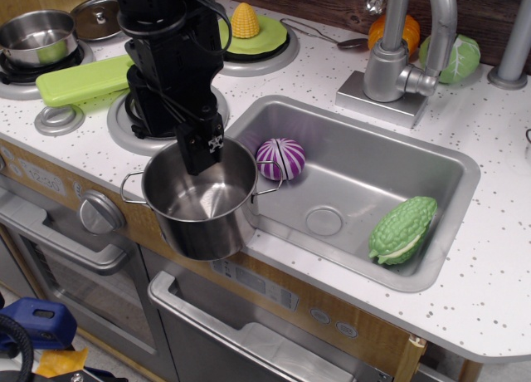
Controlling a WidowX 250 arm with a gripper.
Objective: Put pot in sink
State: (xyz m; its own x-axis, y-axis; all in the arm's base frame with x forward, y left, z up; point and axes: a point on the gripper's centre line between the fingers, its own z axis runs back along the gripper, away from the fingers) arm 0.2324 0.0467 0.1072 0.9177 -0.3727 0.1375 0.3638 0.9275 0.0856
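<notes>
No brand or readable writing shows anywhere; the pale strip on the cabinet front low to the left of the claw (202,147) carries marks too blurred to read. The claw is closed on the far rim of the pot (202,201), 1 finger inside the wall and, as far as the angle allows, the other outside it. The pot hangs tilted below the claw, lifted off the bench (465,257), over the front edge by the sink's left corner, its 2 wire handles sticking out to either side.

The sink (415,162) lies to the right of the claw. In it, a purple cabbage (280,159) sits just right of the claw, beside the pot's right handle, and a green bitter gourd (403,230) rests far right against the basin's front wall.

The bench is white with dark speckles. Behind and right of the claw stands a grey faucet (405,54). Behind the claw a corn cob (244,21) sits on a green plate. Far left, a smaller pot (37,37) stands on a burner, with a green board (83,80) nearer. Below, wood-toned cabinet fronts hold grey knobs and oven doors.
</notes>
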